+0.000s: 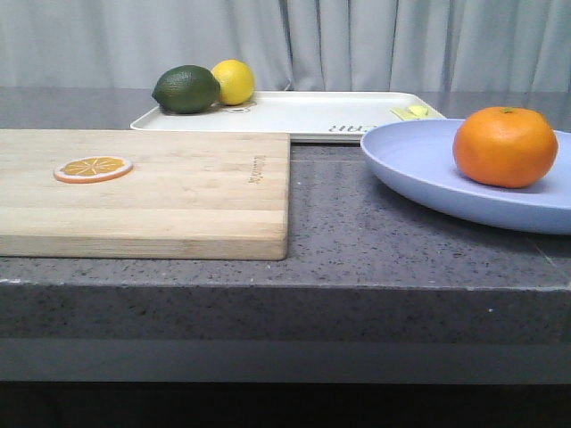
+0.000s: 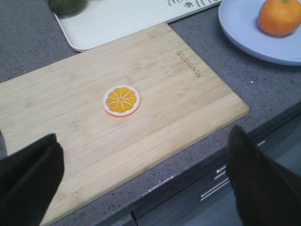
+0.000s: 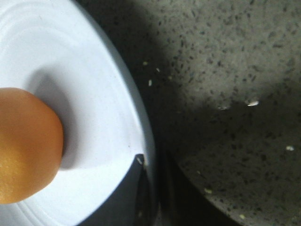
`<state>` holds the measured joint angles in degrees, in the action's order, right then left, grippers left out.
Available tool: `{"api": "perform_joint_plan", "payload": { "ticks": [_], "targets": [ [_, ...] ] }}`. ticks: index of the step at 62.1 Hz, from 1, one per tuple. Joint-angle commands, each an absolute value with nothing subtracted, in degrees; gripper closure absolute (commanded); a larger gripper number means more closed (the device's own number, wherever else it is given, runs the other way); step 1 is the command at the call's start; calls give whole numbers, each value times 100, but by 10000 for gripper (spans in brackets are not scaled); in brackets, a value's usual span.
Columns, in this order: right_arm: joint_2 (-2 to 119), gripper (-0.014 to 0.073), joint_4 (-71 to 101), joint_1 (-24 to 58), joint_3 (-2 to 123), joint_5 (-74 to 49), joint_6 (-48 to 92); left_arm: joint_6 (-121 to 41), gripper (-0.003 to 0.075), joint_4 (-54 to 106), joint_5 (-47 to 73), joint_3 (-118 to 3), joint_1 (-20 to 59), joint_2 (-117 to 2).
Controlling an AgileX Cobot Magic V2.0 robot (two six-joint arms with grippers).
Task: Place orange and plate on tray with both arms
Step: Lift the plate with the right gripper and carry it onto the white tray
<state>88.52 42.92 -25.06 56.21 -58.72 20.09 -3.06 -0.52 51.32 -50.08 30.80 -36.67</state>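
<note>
The orange (image 1: pixel 505 146) sits inside the pale lavender plate (image 1: pixel 419 160) at the right of the counter. In the right wrist view my right gripper (image 3: pixel 151 162) is shut on the plate's (image 3: pixel 84 94) rim, one finger inside and one outside, close beside the orange (image 3: pixel 23 146). The white tray (image 1: pixel 303 116) lies behind, at the back of the counter. My left gripper (image 2: pixel 143 135) hangs open over the front edge of the wooden cutting board (image 2: pixel 141 94), holding nothing. Neither gripper shows in the front view.
A flat orange slice (image 1: pixel 93 168) lies on the cutting board (image 1: pixel 178 196) at the left. A green avocado (image 1: pixel 186 89) and a yellow lemon (image 1: pixel 234 80) rest on the tray's far left corner. The speckled grey counter (image 1: pixel 339 232) ends in a front edge with drawers below.
</note>
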Motion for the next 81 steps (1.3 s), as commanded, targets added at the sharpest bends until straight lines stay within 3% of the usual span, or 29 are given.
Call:
{"api": "perform_joint_plan", "payload": {
  "ticks": [1,27,40,61,81],
  "targets": [
    [8672,663,4557,-2527,5745,-5949,2081,-246,50,-44,4699,-5151,3070,-3673],
    [8664,662,4600,-2518,5745,-6124,2081,-246,50,-44,4681,-5151,3070,-3673],
    [8405,662,4619,-2125,5947,-6333,1855,-246,50,-44,4655,-5151,3070,-3673],
    [8842,662,3811,-989,7537,-6262,432,-246,50,-44,4655,-5151,3070,-3673],
    [10383,662,3807,-330,9890,-6488,-511,-246,50,-44,4655,-5151,3070,-3673]
  ]
}}
